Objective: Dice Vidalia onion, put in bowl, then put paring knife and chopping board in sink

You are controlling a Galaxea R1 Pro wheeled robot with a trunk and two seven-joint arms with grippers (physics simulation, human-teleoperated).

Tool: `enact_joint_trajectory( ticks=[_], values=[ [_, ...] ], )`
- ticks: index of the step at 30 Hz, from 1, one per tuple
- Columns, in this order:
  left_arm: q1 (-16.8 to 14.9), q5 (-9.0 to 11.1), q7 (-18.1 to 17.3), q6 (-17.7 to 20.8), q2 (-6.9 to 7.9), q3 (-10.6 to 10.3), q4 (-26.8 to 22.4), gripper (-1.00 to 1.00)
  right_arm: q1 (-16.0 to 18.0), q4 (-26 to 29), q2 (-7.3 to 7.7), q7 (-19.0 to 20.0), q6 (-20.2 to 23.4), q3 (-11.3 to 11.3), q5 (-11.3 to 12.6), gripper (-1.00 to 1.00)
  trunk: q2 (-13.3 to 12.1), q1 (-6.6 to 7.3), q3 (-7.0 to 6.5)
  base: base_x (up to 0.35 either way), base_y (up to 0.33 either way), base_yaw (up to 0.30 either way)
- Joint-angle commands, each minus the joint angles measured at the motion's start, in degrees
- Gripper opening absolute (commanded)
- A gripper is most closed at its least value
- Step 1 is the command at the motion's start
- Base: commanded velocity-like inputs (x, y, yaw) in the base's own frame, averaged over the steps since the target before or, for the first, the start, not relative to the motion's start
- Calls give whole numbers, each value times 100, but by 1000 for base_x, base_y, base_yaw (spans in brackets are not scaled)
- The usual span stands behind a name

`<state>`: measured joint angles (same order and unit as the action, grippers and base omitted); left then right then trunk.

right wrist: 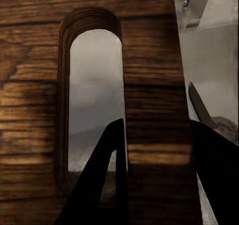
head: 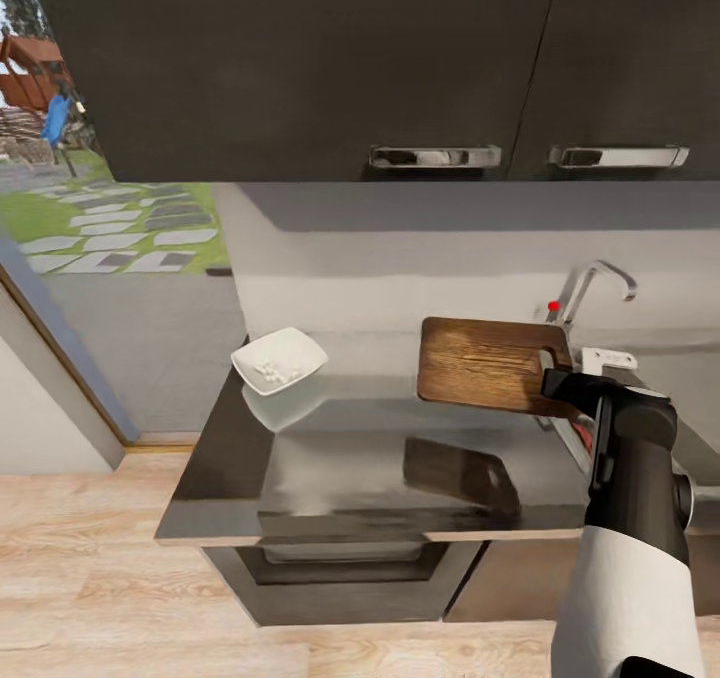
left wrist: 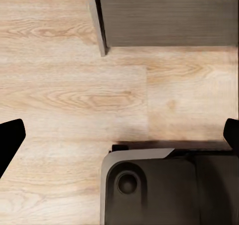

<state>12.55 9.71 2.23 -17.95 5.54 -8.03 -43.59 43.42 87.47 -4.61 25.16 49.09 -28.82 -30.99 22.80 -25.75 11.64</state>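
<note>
The dark-brown chopping board [head: 485,363] hangs tilted above the right end of the countertop [head: 350,478]. My right gripper [head: 561,383] is shut on its handle end. In the right wrist view one finger [right wrist: 102,177] passes through the handle hole and the other grips the outer edge of the chopping board [right wrist: 149,85]. Past that edge lies the paring knife [right wrist: 203,109], dark blade up and a speck of red handle showing. The white bowl [head: 280,360] stands at the counter's back left with white diced onion [head: 267,368] in it. The sink [head: 700,428] is mostly hidden behind my right arm. My left gripper [left wrist: 119,138] is open over the wooden floor.
The chrome faucet [head: 590,288] with its red knob [head: 553,306] rises behind the board. Dark wall cabinets [head: 400,58] hang low over the counter. A window [head: 110,208] fills the left wall. In the left wrist view my base [left wrist: 164,190] sits on the floor [left wrist: 74,95].
</note>
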Motion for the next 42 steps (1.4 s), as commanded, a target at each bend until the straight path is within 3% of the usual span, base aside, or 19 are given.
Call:
enact_joint_trajectory(
  ticks=[1, 19, 22, 27, 30, 34, 35, 37, 38, 42],
  values=[
    [2, 58, 23, -10, 9, -32, -9, 100, 8, 6, -9, 54, 13, -10, -34, -100, 12, -3, 3, -104, -313, -198],
    [2, 58, 32, -7, 9, -23, -9, 100, 8, -394, -72, -53, 9, 12, -21, -100, 12, -3, -45, -80, -313, -76],
    [2, 58, 32, -7, 9, -23, -9, 100, 8, -542, -139, -455, -13, 9, -13, -100, 12, -3, -45, -2, -311, 0],
    [2, 59, 32, 0, 9, -23, -9, 100, 8, -684, -501, -1833, -183, -55, 163, -100, 12, -3, -45, 0, -171, 0],
    [2, 58, 33, 1, 9, -23, -9, 100, 8, -781, -539, -2650, -665, -150, 634, -100, 12, -3, -45, 0, -28, 0],
    [2, 58, 32, 2, 4, -23, -35, 100, 8, -1035, -539, -3735, -981, -220, 1755, -100, 12, -3, -45, 0, -6, 0],
    [2, 60, 32, 2, 4, -23, -35, 100, 8, -1069, -539, -3879, -1007, -223, 1902, -100, 12, -3, -45, 0, -2, 0],
    [2, 64, 32, 2, 1, -22, -32, 100, 8, -1174, -539, -4500, -1157, -232, 2426, -100, 12, -3, -45, 0, -1, 0],
    [2, 65, 32, 2, 1, -22, -35, 100, 8, -1209, -539, -4991, -1326, -235, 2749, -100, 12, -3, -45, 0, 0, 0],
    [2, 66, 25, 2, 0, -23, -44, 100, 15, -1243, -539, -6119, -1739, -167, 3405, -100, 12, -3, -45, 0, 0, 0]
  ],
)
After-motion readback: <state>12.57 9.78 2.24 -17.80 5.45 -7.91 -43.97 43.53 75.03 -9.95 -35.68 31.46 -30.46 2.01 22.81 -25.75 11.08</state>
